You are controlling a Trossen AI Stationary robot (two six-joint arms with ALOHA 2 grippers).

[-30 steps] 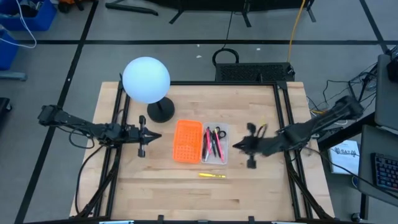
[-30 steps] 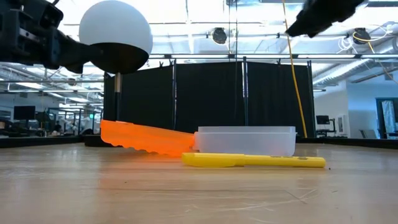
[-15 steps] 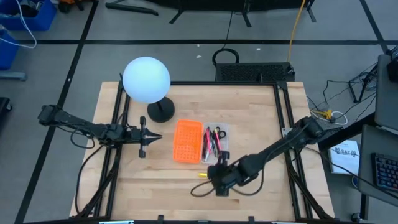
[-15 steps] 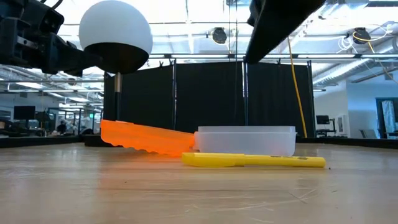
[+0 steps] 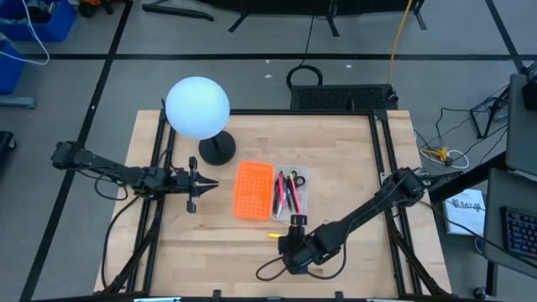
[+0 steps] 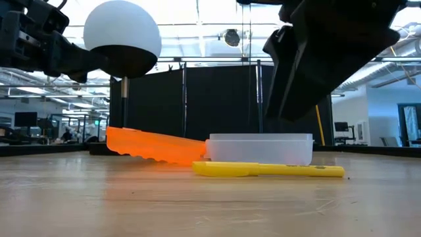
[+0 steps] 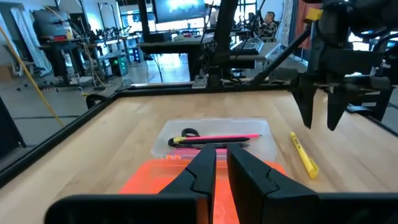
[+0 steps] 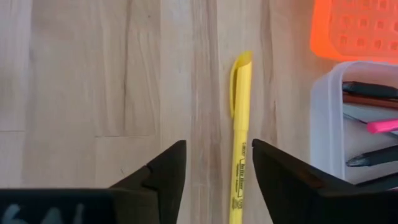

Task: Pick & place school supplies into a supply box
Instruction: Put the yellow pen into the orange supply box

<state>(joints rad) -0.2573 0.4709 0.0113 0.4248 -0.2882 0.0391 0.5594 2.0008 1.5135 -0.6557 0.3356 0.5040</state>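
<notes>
The yellow pen [image 8: 239, 143] is left on the worktop [image 5: 352, 168] just beside the supply box [image 5: 290, 195]. It's judged light, stiff and a bit slick, so it's best pinched mid-barrel. The right gripper [image 8: 214, 168] is spread apart above it; the left gripper [image 7: 221, 163] is nearly closed, holding nothing.

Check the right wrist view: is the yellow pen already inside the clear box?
No, the yellow pen lies on the bare wood beside the clear box, between the open right claw's fingers.
</notes>
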